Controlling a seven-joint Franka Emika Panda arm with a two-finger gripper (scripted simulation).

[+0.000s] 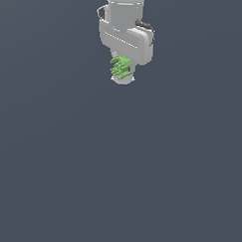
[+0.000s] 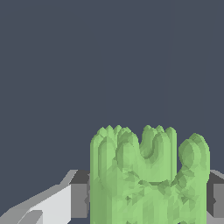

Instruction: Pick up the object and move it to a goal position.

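Exterior view: the white pincer (image 1: 122, 73) hangs clenched on the green ridged object (image 1: 121, 66), gripped between its fingers (image 2: 78, 199), so the pick-up looks done, while the carry remains, with no goal marker visible in either picture.

the exterior view stands well back from the arm and faces it across a plain dark grey ground, so the gripper (image 1: 123, 75) sits small near the upper edge, with empty backdrop filling most of the frame. the wrist view rides on the arm and looks along the fingers (image 2: 78, 199) from very close, so the green object (image 2: 148, 175) fills much of its frame. both views share the gripper's tips, the object (image 1: 121, 67) and the grey backdrop.
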